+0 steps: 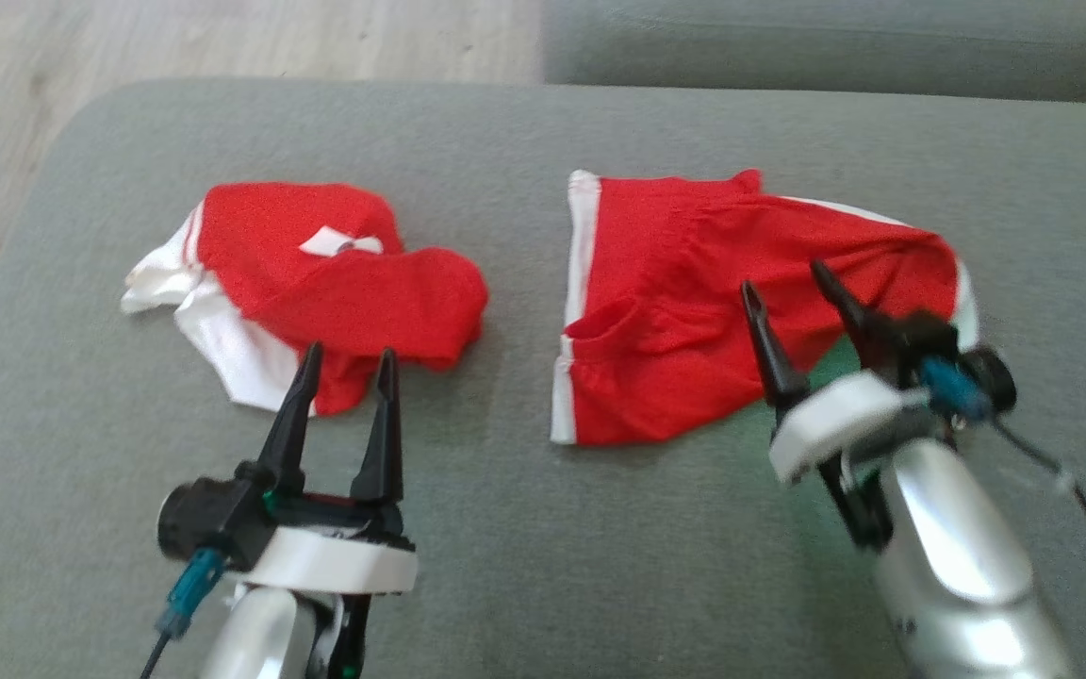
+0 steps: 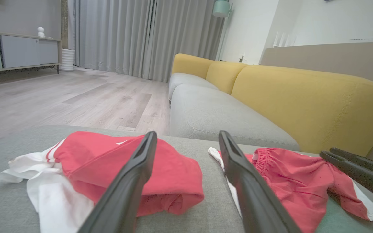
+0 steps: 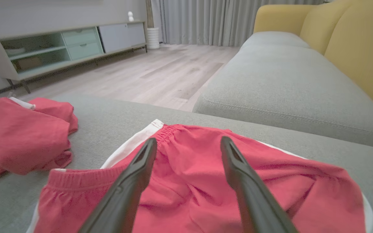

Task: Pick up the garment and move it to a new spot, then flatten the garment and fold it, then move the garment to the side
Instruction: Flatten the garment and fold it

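Red shorts (image 1: 694,311) lie on the right half of the grey cushion (image 1: 505,566), partly spread but rumpled, well apart from the crumpled red and white garment (image 1: 336,273) on my left. Their long axis runs across the head view, left to right. The straight white-trimmed edge faces my left and the narrower, rounded end points to my right, tilted a little away from me.

My right gripper (image 1: 783,277) hangs over the near right part of the shorts with its jaws spread and nothing in them. I cannot tell whether the fingertips touch the cloth. My left gripper (image 1: 350,352) is also spread wide and empty, its tips just at the near edge of the crumpled garment.

As I judge it, the main risk is pinching only the top layer, so the shorts unfold and trail as they lift. A low carry could also drag them into the other garment, and my left gripper could snag that heap.
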